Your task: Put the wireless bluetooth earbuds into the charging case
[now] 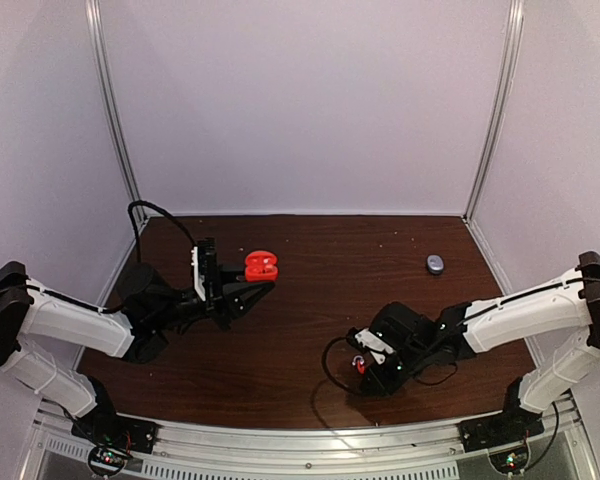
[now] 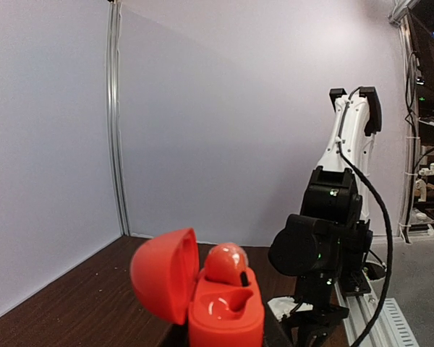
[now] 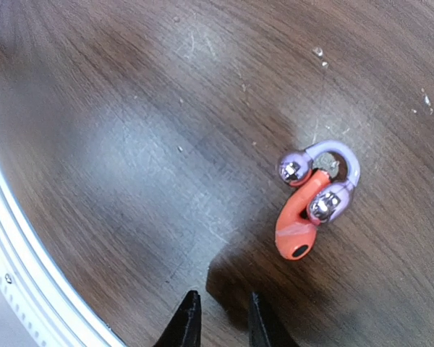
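Note:
My left gripper [image 1: 256,282] is shut on the red charging case [image 1: 261,266] and holds it above the table at the left. In the left wrist view the case [image 2: 224,314] stands open with its lid [image 2: 165,273] swung to the left. One red earbud [image 2: 226,263] sits in the far socket and the near socket is bare. A second earbud [image 3: 315,206], red with a silvery hook, lies on the table just beyond and right of my right gripper [image 3: 220,327]; it also shows in the top view [image 1: 360,366]. The right gripper [image 1: 366,356] is open and empty.
A small grey rounded object [image 1: 435,264] lies at the back right of the brown table [image 1: 320,300]. White walls close the left, back and right sides. A metal rail [image 3: 29,275] runs along the near edge. The right arm [image 2: 325,246] shows beyond the case.

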You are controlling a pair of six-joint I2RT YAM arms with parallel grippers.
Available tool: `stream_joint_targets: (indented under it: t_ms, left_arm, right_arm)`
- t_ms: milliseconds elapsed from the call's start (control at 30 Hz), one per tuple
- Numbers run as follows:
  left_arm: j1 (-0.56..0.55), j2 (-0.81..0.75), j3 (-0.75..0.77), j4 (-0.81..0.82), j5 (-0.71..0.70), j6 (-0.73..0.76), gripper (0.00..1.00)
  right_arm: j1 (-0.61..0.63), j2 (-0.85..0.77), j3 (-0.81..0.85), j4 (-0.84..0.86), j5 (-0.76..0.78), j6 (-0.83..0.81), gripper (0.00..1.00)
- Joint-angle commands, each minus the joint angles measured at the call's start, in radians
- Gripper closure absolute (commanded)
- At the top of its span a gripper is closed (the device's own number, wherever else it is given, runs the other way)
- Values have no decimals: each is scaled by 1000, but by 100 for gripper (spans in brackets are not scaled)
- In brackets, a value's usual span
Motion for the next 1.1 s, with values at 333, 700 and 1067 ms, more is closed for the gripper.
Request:
stream_joint_targets:
  t_ms: [333, 700, 1067]
  left_arm:
    - [9, -17, 2, 16, 3, -5, 100]
    - [9, -31, -15, 18, -9, -3, 100]
    - [9, -27, -14, 23, -9, 0, 100]
  right_arm:
    - [-58, 10, 123, -58, 101, -57, 85]
    - [-75, 80, 119, -47, 111, -61, 98]
    - [-82, 120, 123, -28, 95, -75, 96]
